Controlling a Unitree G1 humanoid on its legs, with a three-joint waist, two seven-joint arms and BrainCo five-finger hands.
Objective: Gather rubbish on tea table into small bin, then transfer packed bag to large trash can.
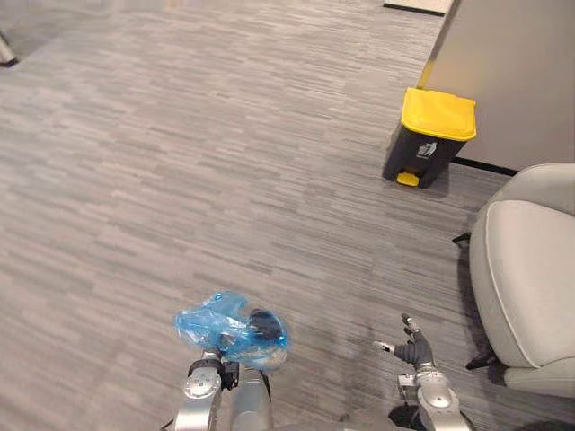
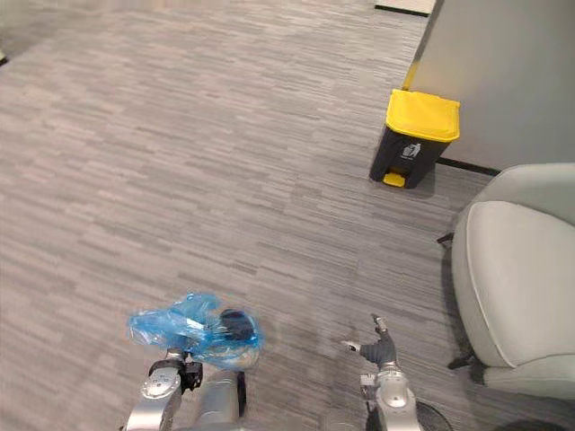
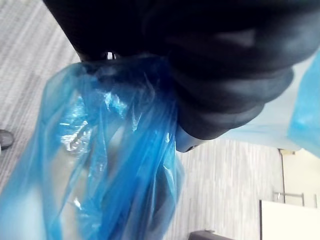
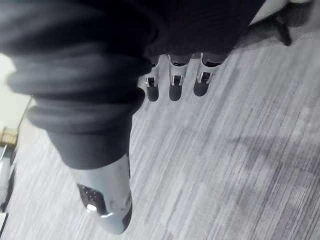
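A blue rubbish bag (image 1: 232,329) sits bunched on the robot's left hand (image 3: 225,75), above the floor (image 1: 180,162); its grip cannot be seen. The right hand (image 1: 413,348) is spread open and empty. A yellow-lidded trash can (image 1: 429,136) stands well apart, by the wall (image 1: 521,72).

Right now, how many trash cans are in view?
1. The yellow-lidded trash can stands on the floor beside the grey wall, ahead to the robot's right. None looks hidden.

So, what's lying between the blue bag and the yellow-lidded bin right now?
Between the blue bag and the yellow-lidded bin only bare grey floor shows, in both eye views; the pale chair stands off to the right.
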